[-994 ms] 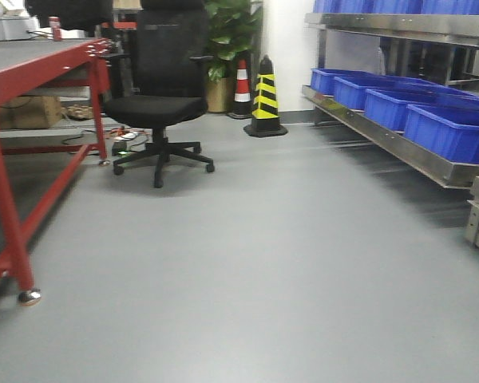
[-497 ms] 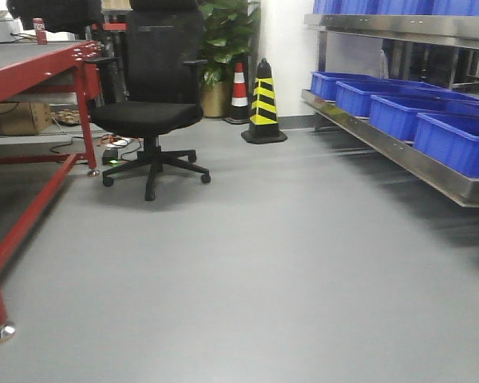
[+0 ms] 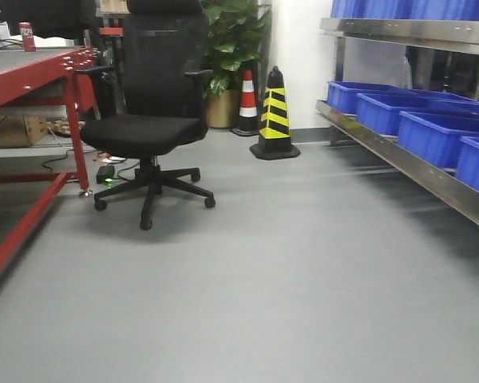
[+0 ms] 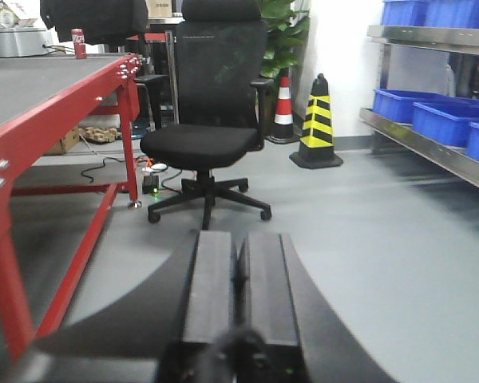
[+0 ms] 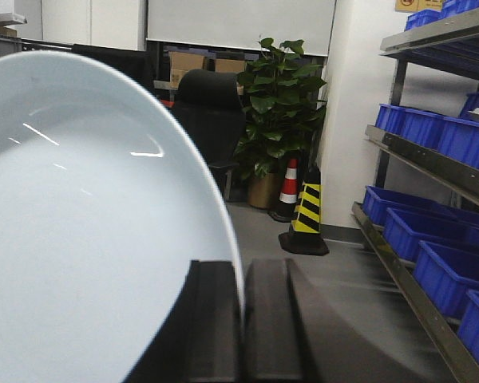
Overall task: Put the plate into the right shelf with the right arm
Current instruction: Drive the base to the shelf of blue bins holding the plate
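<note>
My right gripper [image 5: 241,267] is shut on the rim of the plain white plate [image 5: 88,231], which stands on edge and fills the left of the right wrist view. The right shelf [image 5: 431,163], a steel rack with blue bins [image 5: 427,231], runs along the right of that view, apart from the plate. The shelf also shows in the front view [image 3: 415,171] and at the right edge of the left wrist view [image 4: 431,148]. My left gripper [image 4: 239,239] is shut and empty, held above the grey floor. Neither gripper nor the plate shows in the front view.
A black office chair [image 3: 156,120] stands ahead on the left beside a red-framed table [image 3: 32,76]. A black-and-yellow cone [image 3: 275,116], a red-and-white cone [image 3: 247,100] and a potted plant [image 3: 231,40] stand by the far wall. Cables and a box lie under the table.
The front view has moved forward: the chair and cones look nearer, the red table slid off to the left, and the shelf shifted to the right.
</note>
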`<state>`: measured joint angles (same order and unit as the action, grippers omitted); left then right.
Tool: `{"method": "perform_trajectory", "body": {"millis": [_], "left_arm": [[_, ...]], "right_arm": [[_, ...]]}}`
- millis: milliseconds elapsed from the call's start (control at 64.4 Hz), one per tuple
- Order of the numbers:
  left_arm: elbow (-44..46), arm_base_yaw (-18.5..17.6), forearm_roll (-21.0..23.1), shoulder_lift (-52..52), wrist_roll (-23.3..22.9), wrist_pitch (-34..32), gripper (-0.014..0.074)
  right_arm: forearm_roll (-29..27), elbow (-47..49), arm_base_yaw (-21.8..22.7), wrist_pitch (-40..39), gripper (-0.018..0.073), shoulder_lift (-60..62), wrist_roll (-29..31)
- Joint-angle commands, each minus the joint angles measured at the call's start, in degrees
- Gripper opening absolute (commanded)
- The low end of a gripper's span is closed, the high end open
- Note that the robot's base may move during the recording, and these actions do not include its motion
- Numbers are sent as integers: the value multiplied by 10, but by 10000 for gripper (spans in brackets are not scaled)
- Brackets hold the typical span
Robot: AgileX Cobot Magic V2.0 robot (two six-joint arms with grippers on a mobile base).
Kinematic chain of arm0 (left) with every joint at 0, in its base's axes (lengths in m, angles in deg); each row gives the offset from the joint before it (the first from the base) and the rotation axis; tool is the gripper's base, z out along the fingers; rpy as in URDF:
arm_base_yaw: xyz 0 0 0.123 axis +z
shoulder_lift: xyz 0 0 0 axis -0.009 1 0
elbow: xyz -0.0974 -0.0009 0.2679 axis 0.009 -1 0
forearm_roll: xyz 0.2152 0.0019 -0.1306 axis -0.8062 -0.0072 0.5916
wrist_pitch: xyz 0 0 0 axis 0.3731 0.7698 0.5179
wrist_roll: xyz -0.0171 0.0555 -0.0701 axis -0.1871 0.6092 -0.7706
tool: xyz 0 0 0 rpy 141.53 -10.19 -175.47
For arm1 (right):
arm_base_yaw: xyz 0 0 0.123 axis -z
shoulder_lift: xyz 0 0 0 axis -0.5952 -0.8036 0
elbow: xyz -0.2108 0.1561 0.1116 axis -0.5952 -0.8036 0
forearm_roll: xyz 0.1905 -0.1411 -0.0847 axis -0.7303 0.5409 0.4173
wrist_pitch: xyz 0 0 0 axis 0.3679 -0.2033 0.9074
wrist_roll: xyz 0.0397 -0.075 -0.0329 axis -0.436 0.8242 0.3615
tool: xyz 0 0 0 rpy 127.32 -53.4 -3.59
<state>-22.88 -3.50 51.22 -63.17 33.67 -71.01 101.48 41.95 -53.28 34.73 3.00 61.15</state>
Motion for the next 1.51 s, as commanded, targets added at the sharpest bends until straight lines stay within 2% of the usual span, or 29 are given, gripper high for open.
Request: {"method": "perform_trajectory", "body": {"millis": [0, 1491], "left_arm": [[-5, -3, 1, -5, -1, -48, -47], [-5, -2, 1, -6, -1, -48, -47]], "right_arm": [[8, 16, 4, -54, 54, -7, 1], [8, 16, 4, -49, 54, -7, 1]]}}
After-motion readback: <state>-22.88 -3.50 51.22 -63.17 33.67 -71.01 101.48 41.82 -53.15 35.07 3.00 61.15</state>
